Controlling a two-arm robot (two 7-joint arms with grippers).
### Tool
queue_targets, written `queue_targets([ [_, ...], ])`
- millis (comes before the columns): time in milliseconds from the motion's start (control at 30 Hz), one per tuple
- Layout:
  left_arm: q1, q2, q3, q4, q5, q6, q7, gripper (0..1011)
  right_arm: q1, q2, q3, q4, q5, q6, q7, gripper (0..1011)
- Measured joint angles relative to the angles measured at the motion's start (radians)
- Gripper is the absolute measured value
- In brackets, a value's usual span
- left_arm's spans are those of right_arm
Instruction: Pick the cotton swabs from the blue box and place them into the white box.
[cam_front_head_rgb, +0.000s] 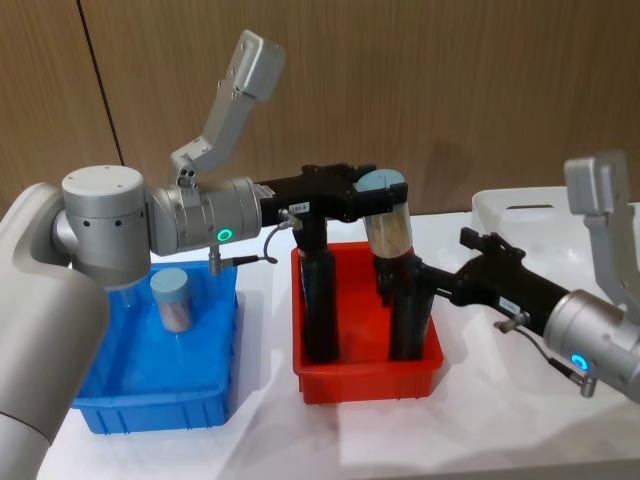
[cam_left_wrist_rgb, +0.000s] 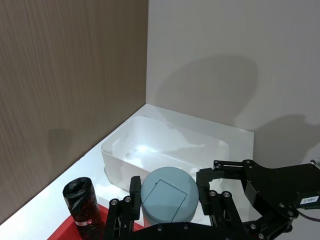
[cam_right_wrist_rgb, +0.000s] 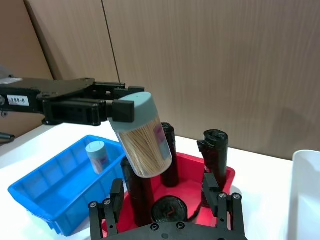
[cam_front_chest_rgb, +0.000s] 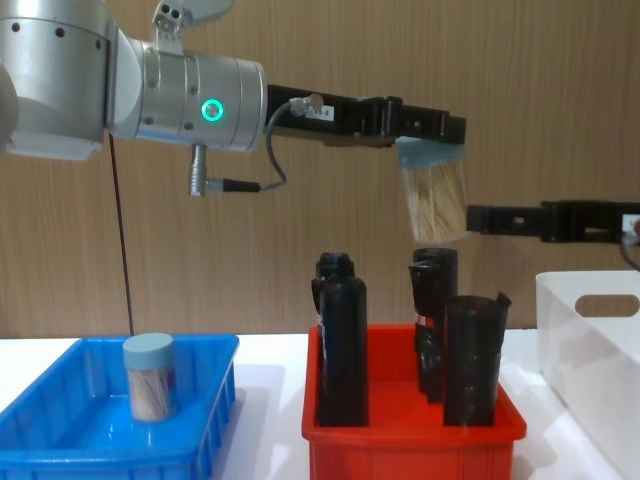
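2 cotton swabs (cam_front_head_rgb: 388, 222) — left gripper (cam_front_chest_rgb: 432, 135) holds 1, blue box (cam_front_head_rgb: 150, 415) 1.

The left gripper (cam_front_head_rgb: 383, 192) reaches in from the left and clamps a jar of cotton swabs (cam_front_head_rgb: 390, 230) at its lid, holding it tilted above the red bin (cam_front_head_rgb: 370, 380), where black rolls (cam_front_head_rgb: 320, 300) stand. A second jar (cam_front_head_rgb: 172, 298) stands upright in the blue box (cam_front_head_rgb: 150, 415). The right gripper (cam_front_head_rgb: 448, 280) points at the bin from the right, with the white box (cam_front_head_rgb: 500, 200) behind it.

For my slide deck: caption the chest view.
Left gripper holds a cotton swab jar above the red bin; second jar stands in the blue box.
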Motion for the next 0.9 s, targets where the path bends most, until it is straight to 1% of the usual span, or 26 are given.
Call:
queue_targets([
  [200,-0.001,0.0,0.0,0.001,0.0,0.0,-0.001,670,0.04,-0.013,-0.004,0.03,0.002,0.028,0.027,1001],
  [433,-0.001,0.0,0.0,0.001,0.0,0.0,-0.001,670,0.076,-0.026,-0.011,0.062,0.001,0.046,0.049,1001],
  [900,-0.001,0.0,0.0,0.001,0.0,0.0,-0.001,670,0.135,-0.048,-0.027,0.125,-0.027,0.054,0.081,1002],
])
